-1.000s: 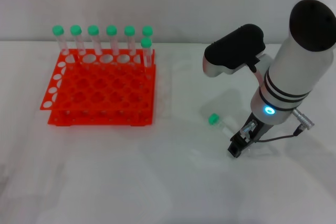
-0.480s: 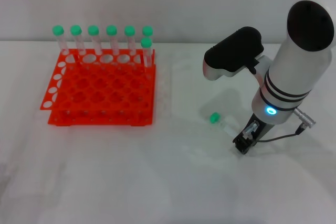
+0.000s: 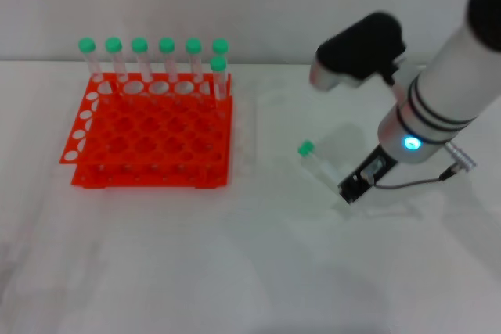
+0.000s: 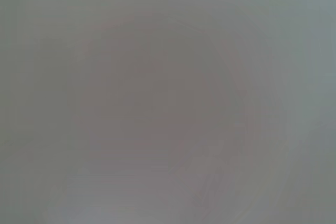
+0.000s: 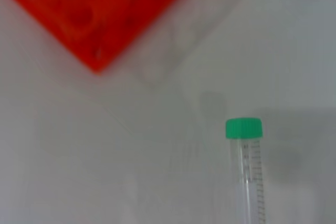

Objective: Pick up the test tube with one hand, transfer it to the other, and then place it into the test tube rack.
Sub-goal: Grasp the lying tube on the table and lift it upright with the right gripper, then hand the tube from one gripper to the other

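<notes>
The test tube (image 3: pixel 319 165), clear with a green cap, is tilted with its cap end up and to the left, off the table. Its lower end is in my right gripper (image 3: pixel 352 188), which is shut on it, on the cyan-ringed arm right of centre. In the right wrist view the tube (image 5: pixel 249 171) points away from the camera over the white table, with its shadow beside it. The orange-red test tube rack (image 3: pixel 141 174) stands at the left, well apart from the tube; a corner of it shows in the right wrist view (image 5: pixel 105 9). My left gripper is out of view.
Several green-capped tubes (image 3: pixel 167 56) stand in the rack's back row, with one more (image 3: pixel 218 76) just in front at its right end. A grey cable (image 3: pixel 415 184) hangs by the right wrist. The left wrist view shows only plain grey.
The tube lay flat on the table beside my right gripper. Now the gripper holds its lower end and has lifted it, and the cap has moved up and left.
</notes>
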Motion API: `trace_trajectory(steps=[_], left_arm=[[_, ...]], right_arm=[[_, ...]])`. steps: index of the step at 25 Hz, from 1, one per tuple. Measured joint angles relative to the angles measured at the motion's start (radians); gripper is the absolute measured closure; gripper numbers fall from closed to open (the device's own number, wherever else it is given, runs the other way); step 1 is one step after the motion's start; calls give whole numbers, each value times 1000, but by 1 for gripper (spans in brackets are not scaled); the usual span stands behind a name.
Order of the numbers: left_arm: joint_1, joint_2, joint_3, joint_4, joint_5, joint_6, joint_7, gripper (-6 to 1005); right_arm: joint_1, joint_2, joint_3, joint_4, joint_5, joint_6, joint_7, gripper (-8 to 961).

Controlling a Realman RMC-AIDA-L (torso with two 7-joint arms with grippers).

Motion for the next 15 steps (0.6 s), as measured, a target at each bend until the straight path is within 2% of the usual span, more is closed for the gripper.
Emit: trace_trajectory(steps=[4, 6, 7, 8, 9, 15], left_arm=[[-1, 4, 0, -15, 0, -8, -8, 117], [-7, 5, 2, -38, 8, -8, -19, 117], [-10, 6, 2, -46, 14, -8, -28, 117], [-17, 7, 3, -54, 23, -9, -43, 117], [-26, 7, 3, -58, 33, -9, -59, 117], [-147, 9, 3, -52, 160, 8, -175, 117]], right_arm=[[-136, 2, 118, -163, 39, -18, -127, 775], [-220, -1, 153, -224, 125, -56, -215, 775], [-220, -1, 153, -224, 125, -56, -215, 775], [-288, -1, 179, -247, 240, -95, -317, 775], [-323, -1, 185, -248, 312, -114, -379, 775], [-481, 0, 184, -214, 658, -192, -751, 775]])
